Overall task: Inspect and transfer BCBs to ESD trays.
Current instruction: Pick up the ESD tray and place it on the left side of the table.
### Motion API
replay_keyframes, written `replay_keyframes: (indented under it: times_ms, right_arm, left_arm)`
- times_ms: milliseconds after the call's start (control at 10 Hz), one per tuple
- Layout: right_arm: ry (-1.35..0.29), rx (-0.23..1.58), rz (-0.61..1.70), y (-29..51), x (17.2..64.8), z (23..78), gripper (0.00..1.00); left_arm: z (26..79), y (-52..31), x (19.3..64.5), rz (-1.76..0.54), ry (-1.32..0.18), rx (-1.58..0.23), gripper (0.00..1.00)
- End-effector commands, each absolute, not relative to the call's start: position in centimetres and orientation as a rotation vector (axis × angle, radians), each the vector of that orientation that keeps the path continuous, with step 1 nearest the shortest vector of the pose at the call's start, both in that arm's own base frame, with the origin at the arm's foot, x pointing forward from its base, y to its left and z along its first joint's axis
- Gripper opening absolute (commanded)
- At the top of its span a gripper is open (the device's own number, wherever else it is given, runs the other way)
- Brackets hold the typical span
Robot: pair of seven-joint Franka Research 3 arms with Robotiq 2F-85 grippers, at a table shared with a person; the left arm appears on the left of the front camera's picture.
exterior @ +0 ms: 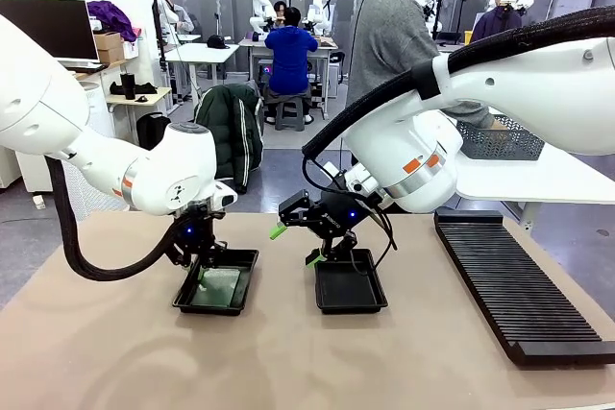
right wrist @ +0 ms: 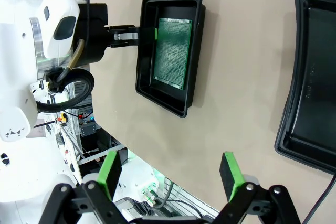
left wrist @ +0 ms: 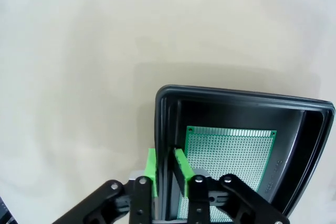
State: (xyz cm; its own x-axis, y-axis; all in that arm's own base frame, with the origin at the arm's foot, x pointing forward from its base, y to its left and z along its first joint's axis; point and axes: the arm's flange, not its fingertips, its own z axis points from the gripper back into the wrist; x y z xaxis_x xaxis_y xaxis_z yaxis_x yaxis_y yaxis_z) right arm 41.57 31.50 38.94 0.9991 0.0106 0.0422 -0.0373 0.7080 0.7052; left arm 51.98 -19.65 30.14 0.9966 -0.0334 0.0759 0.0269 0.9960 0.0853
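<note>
Left tool: astride wall of glossy black plastic tray, grip unclear, pointing down.
Board: thin green circuit board flat inside, just beside tool.
Right tool: spread wide, empty.

The circuit board is green, its face a fine grid of pale dots, and it lies in a glossy black tray. Beside that tray, the second tray is the same glossy black. Farther from it, the ribbed rack is a duller black. The worktop is plain beige. The left claw and right claw are black with bright green pads.
</note>
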Motion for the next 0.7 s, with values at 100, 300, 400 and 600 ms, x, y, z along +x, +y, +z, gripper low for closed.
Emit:
replay_keyframes:
  times_ms: [100, 300, 400, 600]
  right_arm:
    - [-0.037, 0.778, 0.016, 31.56, 41.53, 38.81, 1.0]
    - [-0.037, 0.778, 0.016, 31.56, 41.53, 38.81, 1.0]
    - [-0.037, 0.778, 0.016, 31.56, 41.53, 38.81, 1.0]
    - [-0.037, 0.778, 0.016, 31.56, 41.53, 38.81, 1.0]
  left_arm:
    - [30.0, -19.28, 51.52, 0.001, -0.068, 0.117, 0.34]
    - [30.16, -19.25, 51.54, -0.011, -0.066, 0.115, 0.39]
    - [30.2, -19.08, 51.72, -0.037, -0.055, 0.109, 0.39]
    - [30.36, -18.62, 51.81, -0.065, -0.044, 0.079, 0.39]
